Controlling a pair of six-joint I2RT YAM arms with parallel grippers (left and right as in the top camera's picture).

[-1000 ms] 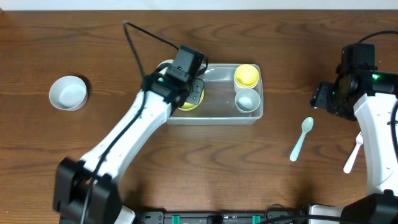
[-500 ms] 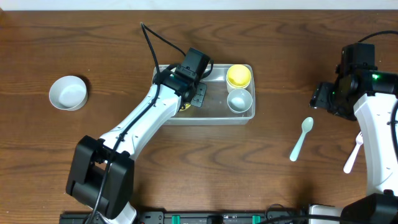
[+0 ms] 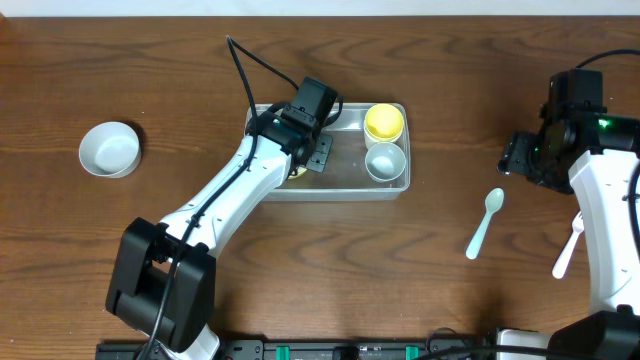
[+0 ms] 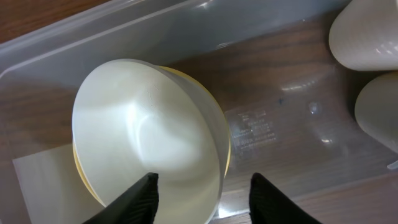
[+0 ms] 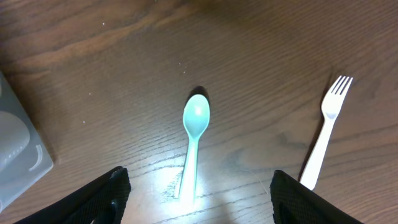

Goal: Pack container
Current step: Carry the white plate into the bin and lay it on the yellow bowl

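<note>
Spoon [image 5: 196,134] lies handle-first just ahead of the wide, empty right end effector [image 5: 199,177]; left end effector [image 4: 204,183], part-open, hangs over container [image 3: 350,192]

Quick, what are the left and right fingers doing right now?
Left fingers: open, over the white bowl, holding nothing.
Right fingers: open, empty, above the teal spoon.

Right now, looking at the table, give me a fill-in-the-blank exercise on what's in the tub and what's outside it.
Inside the clear rectangular plastic container, a white round bowl sits nested in a second bowl coloured ____.
Beside them, a yellow plastic cup stands next to a ____ plastic cup.
Out on the wooden table, the mint-green plastic spoon lies near a white plastic ____.
Missing words: yellow; white; fork.
</note>
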